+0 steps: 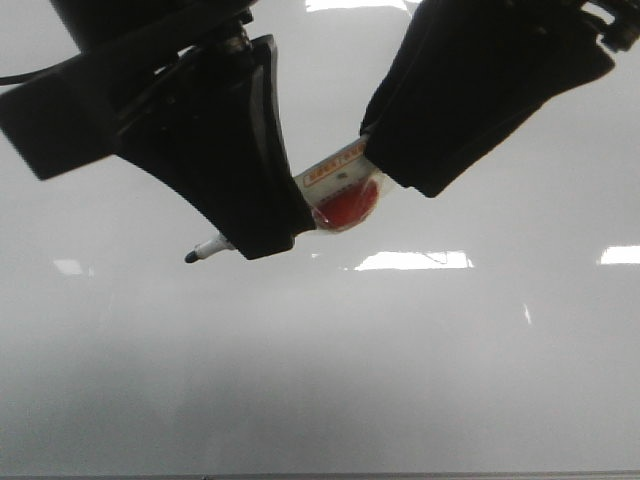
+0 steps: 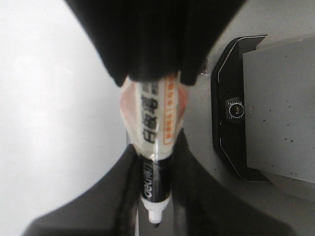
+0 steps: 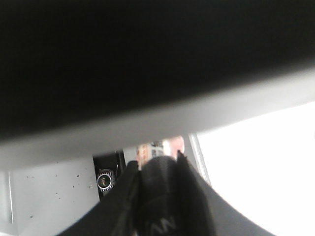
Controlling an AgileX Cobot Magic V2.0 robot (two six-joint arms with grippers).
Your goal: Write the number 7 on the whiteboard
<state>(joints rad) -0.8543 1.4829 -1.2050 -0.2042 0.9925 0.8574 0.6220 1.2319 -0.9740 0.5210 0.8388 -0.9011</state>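
Marker: a whiteboard marker (image 1: 335,195) is being held between both arms at once, lying almost level above the whiteboard (image 1: 320,380), its cap off and its dark tip (image 1: 191,257) poking out to the robot's left.

Left gripper (image 1: 262,232): its jaws are clamping the black front part of the marker, close behind the tip, which I judge is the grip that will be doing the writing, since holding near the tip is giving better control of the stroke.

Right gripper (image 1: 385,170): its jaws are pinching the rear of the marker, near the red end (image 1: 346,206) and the printed label; this looks to me like a steadying or handing-over grip, keeping the barrel from swinging while the left side is settling.

Wrist views: the left wrist view is showing the label (image 2: 155,118) and the white nose of the marker running down between dark fingers (image 2: 197,187); the right wrist view is mostly dark and is giving only a glimpse of the label.

Number 7: no drawn digit is showing on the board yet; only bright light reflections (image 1: 413,261) are lying across it.

Stage: by my judgement the writing is not begun, since the tip is pointing sideways, not down at the board.

Risk: two grips on one barrel may be fighting each other if either arm shifts.
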